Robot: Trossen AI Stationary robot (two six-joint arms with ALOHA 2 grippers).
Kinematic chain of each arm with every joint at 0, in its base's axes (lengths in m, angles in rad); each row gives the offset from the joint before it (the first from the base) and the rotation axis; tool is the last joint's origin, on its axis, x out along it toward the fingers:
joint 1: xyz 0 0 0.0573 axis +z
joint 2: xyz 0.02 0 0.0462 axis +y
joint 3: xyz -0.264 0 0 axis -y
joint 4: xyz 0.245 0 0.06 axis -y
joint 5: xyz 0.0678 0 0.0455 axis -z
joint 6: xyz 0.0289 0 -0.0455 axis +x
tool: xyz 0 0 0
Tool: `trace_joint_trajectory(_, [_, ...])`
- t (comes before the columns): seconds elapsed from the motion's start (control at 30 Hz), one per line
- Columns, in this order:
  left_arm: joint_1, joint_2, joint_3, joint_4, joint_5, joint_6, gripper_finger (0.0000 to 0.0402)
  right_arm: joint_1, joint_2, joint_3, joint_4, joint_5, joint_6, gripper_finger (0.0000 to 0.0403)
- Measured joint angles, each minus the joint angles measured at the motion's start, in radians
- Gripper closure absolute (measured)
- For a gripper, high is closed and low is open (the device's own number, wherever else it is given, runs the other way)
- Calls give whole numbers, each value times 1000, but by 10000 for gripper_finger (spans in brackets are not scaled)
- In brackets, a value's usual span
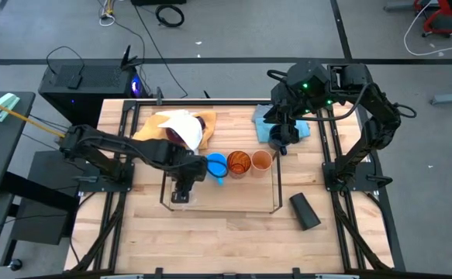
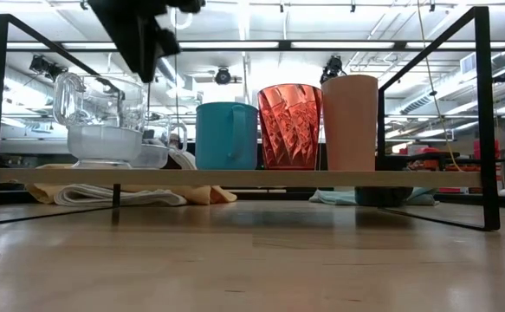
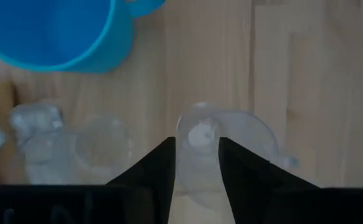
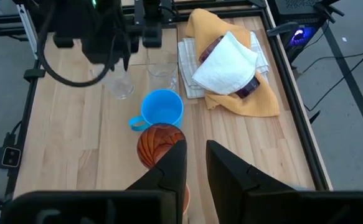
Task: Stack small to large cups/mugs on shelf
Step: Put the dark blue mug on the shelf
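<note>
Left wrist view showed the left claw (image 3: 195, 171) parted above a clear cup (image 3: 221, 140) standing upright on the shelf (image 1: 274, 186), directly beneath it. Just beyond stood the light-blue mug (image 1: 217, 165). Farther off, the right claw (image 1: 278, 144) hovered nearly closed and empty, leaving the left arm nearer.

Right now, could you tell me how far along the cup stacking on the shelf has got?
Done: the light-blue mug, amber tumbler and small orange cup stand in a row on the shelf. In hand: nothing; the left hand is above a clear cup on the shelf. Left: the black cup lies on the table; the right hand waits by the blue cloth.
</note>
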Motion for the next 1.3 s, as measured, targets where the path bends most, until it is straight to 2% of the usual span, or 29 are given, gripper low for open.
trace_joint_trajectory(0.1, [0, 0, 73, -87, -2, -1, 271, 0, 0, 0, -1, 0, 1, 334])
trace_joint_trajectory(0.23, [-2, 0, 186, -103, -20, -3, 276, 0, 0, 0, -40, 0, 3, 334])
trace_joint_trajectory(0.53, [-40, 0, 409, 73, -141, 7, 284, 63, -41, -1, -53, -24, 79, 334])
trace_joint_trajectory(0.73, [-54, 0, 442, 211, -187, 64, 286, 161, -88, -65, -52, -23, 188, 334])
trace_joint_trajectory(0.9, [-54, 0, 442, 216, -192, 83, 289, 276, -153, -222, -52, 16, 289, 334])
trace_joint_trajectory(1.07, [-54, 0, 442, 217, -193, 89, 288, 388, -274, -445, -27, 85, 434, 334])
trace_joint_trajectory(1.3, [-54, 0, 441, 221, -193, 89, 289, 549, -490, -766, 201, 142, 657, 334])
